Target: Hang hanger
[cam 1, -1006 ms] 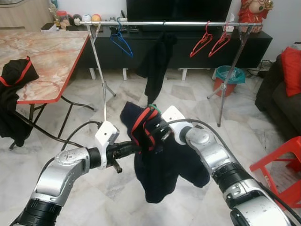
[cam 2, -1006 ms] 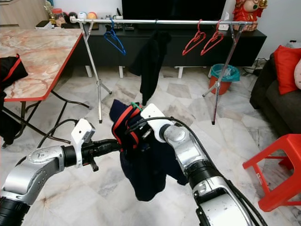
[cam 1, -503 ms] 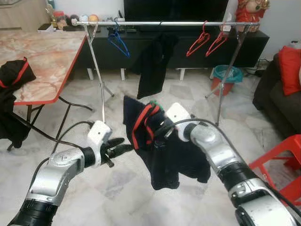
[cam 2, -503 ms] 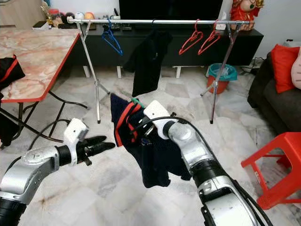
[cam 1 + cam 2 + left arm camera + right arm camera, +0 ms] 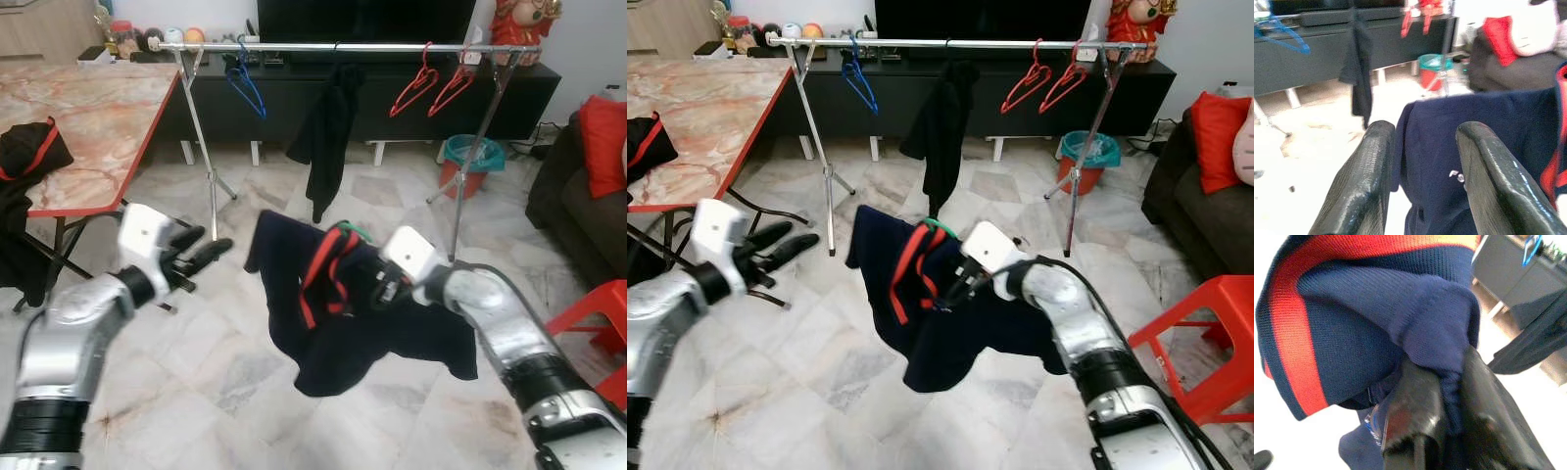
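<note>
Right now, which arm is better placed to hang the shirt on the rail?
Right. The right gripper is shut on the shirt with its green hanger, facing the rail. The left gripper is open, off to the side.

A marble-topped table (image 5: 88,108) with red edging stands at left, a black garment (image 5: 29,157) draped over its near edge. A black TV cabinet (image 5: 392,93) runs along the far wall. A teal bin (image 5: 472,157) sits near a dark sofa (image 5: 578,196) bearing a red cushion (image 5: 607,142). A red stool (image 5: 1205,333) stands on the marble floor (image 5: 196,392).
</note>
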